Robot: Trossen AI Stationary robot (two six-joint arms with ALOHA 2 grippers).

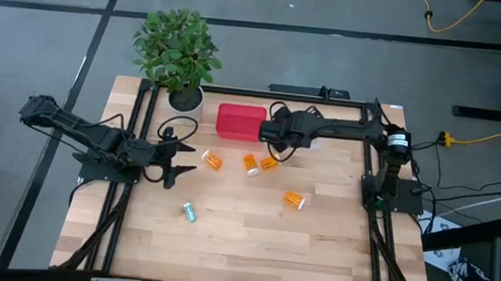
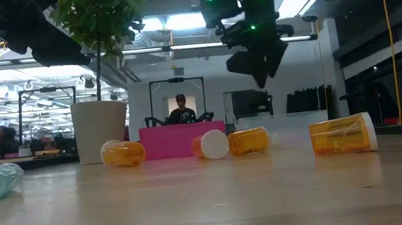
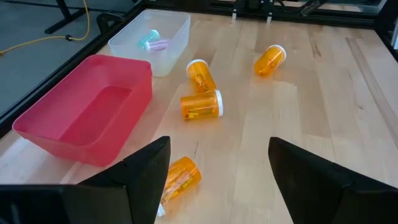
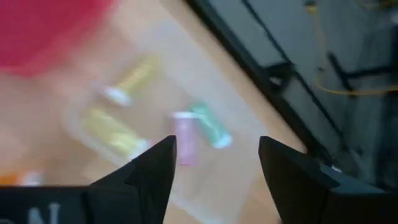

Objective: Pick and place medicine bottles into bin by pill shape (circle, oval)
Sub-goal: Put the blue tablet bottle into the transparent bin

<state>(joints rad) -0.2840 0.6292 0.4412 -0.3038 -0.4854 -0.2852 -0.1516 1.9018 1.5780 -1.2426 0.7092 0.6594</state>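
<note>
Several orange bottles with white caps lie on their sides on the table (image 1: 213, 160) (image 1: 250, 164) (image 1: 293, 200). A teal bottle (image 1: 189, 212) lies nearer the front. My left gripper (image 1: 176, 157) is open and empty, just left of the nearest orange bottle (image 3: 180, 177). My right gripper (image 1: 274, 135) is open and empty, held high (image 2: 255, 52) over a clear bin (image 3: 152, 40). That bin holds pink (image 4: 185, 140), teal (image 4: 211, 127) and pale yellow (image 4: 115, 134) bottles. A red bin (image 1: 240, 121) stands beside it.
A potted plant (image 1: 178, 48) stands at the table's far left corner. Black frame rails (image 1: 128, 193) run along both sides and the far edge. Bare wood lies toward the near edge. A person (image 2: 180, 109) shows in the room beyond.
</note>
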